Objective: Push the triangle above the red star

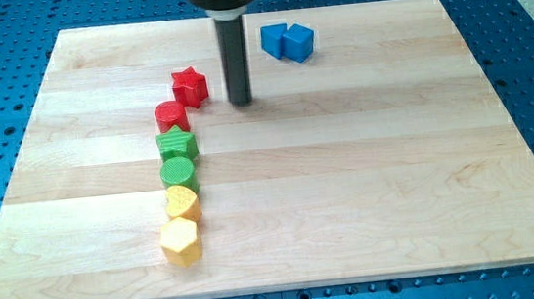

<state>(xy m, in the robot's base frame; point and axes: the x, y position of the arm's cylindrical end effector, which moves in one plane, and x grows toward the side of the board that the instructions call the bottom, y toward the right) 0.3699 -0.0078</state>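
The red star [190, 86] lies at the upper left of the wooden board [368, 179]. Two blue blocks touch each other near the view's top: the left one [274, 39] looks like the triangle, the right one is a blue cube [300, 42]. My tip [241, 102] rests on the board just right of the red star, a small gap apart, and below-left of the blue blocks. It touches no block.
A column of blocks runs down from the red star: a red cylinder [171, 115], a green star [176, 142], a green cylinder [178, 171], a yellow block [182, 201] and a yellow hexagon [181, 241]. A blue perforated table surrounds the board.
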